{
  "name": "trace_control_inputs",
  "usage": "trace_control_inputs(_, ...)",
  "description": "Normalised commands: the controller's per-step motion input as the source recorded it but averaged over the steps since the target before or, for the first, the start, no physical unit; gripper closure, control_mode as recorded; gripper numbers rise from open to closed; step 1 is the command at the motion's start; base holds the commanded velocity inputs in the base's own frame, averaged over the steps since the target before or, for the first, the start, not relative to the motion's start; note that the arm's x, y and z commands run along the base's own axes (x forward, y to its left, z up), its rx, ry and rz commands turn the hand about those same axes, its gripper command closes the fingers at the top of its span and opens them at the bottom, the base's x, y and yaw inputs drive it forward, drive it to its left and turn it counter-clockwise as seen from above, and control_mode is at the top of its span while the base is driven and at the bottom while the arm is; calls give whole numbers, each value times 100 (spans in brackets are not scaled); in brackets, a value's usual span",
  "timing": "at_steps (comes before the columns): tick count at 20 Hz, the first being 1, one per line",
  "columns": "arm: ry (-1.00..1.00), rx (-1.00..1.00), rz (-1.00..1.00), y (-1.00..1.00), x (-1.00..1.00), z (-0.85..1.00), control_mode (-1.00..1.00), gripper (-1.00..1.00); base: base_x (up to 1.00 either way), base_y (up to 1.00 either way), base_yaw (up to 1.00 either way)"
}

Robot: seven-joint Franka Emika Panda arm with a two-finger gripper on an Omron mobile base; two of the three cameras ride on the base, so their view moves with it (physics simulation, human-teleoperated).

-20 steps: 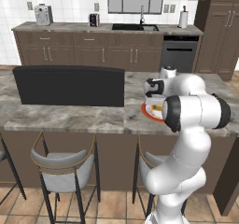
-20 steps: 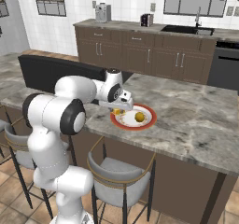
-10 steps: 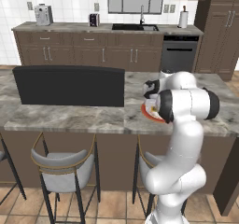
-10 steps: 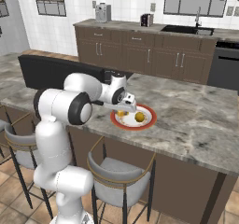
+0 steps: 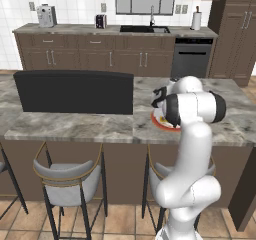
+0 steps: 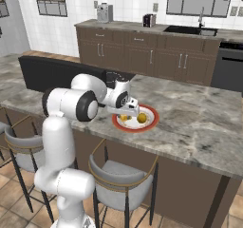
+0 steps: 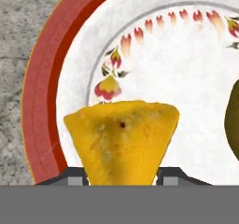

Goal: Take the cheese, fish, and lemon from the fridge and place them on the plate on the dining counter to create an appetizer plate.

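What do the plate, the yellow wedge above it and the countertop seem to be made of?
The plate looks like glazed ceramic: smooth white face, painted floral ring, wide red rim. The cheese looks like a firm, matte cheese: mottled yellow-orange surface with small dark pits. The dining counter looks like polished stone, perhaps marble: grey with paler veins. All of it is rendered, so these are only impressions.

Three grey-seated bar stools [image 5: 67, 175] under the counter edge, black dishwasher [image 5: 190, 58] along the back wall, sink faucet [image 5: 151, 16], toaster [image 5: 100, 21], paper towel roll [image 5: 196, 20], tiled floor [image 5: 120, 219]
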Motion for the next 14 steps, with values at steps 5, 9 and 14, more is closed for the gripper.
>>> trace_control_inputs(5,0,0,0,-1,6,-29,-100,-100,0,0,0)
trace_control_inputs(9,0,0,0,-5,4,-19,-100,-100,0,0,0)
trace_control_inputs(14,-5,0,0,-6,-51,21,-100,-100,0,0,0)
